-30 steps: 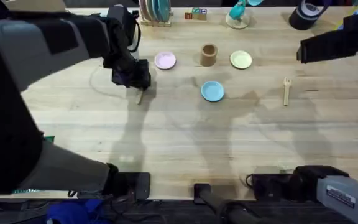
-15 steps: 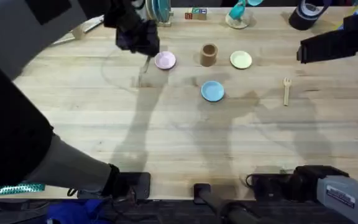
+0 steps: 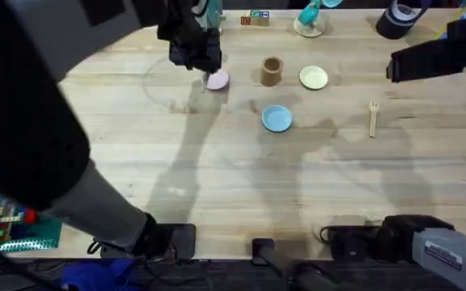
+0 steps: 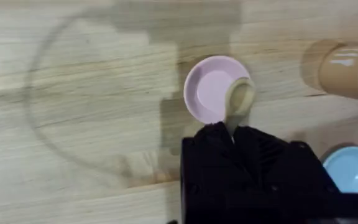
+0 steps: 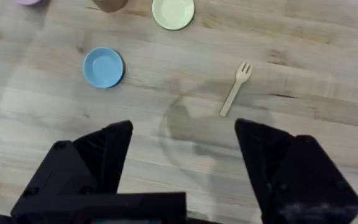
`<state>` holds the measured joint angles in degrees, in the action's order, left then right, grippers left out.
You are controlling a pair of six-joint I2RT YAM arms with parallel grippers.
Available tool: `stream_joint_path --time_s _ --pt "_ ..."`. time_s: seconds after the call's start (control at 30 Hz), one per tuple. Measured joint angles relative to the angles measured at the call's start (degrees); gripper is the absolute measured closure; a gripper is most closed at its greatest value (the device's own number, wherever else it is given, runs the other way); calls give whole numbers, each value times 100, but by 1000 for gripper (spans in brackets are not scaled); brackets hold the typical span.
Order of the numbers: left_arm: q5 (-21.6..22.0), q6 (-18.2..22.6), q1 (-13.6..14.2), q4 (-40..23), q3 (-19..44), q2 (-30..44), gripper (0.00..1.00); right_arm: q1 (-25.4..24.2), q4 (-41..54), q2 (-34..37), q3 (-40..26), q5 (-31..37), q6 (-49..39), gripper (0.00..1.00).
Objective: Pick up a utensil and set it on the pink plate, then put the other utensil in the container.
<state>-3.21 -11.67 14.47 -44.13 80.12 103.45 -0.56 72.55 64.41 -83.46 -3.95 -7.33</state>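
Observation:
My left gripper [image 3: 196, 55] hangs over the far-left side of the pink plate [image 3: 218, 79]. It is shut on the utensil [image 4: 240, 99], a pale wooden one whose rounded end sticks out past the black fingertips [image 4: 211, 132] above the pink plate's [image 4: 210, 93] rim. The other utensil, a small wooden fork [image 3: 373, 118], lies flat on the table at the right. My right gripper [image 5: 182, 149] is open high above the table, with the fork [image 5: 236, 89] ahead of it and apart from it. The tan container [image 3: 272, 70] stands upright just right of the pink plate.
A light blue plate [image 3: 277, 119] lies nearer than the container, and a yellow-green plate [image 3: 314, 78] lies to its right. A dish rack, blocks, a teal item and a tape roll [image 3: 396, 23] line the far edge. Bare wood stretches across the near half.
The left gripper lifted the utensil off the table left of the pink plate and carried it away and to the right, until it hung over the plate. The right arm and fork stayed still.

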Motion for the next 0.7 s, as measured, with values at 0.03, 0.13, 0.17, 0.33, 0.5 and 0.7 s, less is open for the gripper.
stream_joint_path --time_s 0.03,0.13,0.17,0.33,0.5,0.7 --pt "-1 -18 3 10 2 73 961 0 0 1 0 0 0 3" --pt "-7 -57 21 19 54 343 961 0 0 -1 0 0 0 3" --pt "-10 -62 27 16 95 415 961 0 0 -1 0 0 0 3" --pt "-21 -80 30 -53 504 784 961 0 0 -1 0 0 0 3" --pt "-21 -80 30 -201 860 1069 961 0 0 1 0 0 0 4" --pt "-21 -80 30 -335 944 1210 961 0 0 -1 0 0 0 4"
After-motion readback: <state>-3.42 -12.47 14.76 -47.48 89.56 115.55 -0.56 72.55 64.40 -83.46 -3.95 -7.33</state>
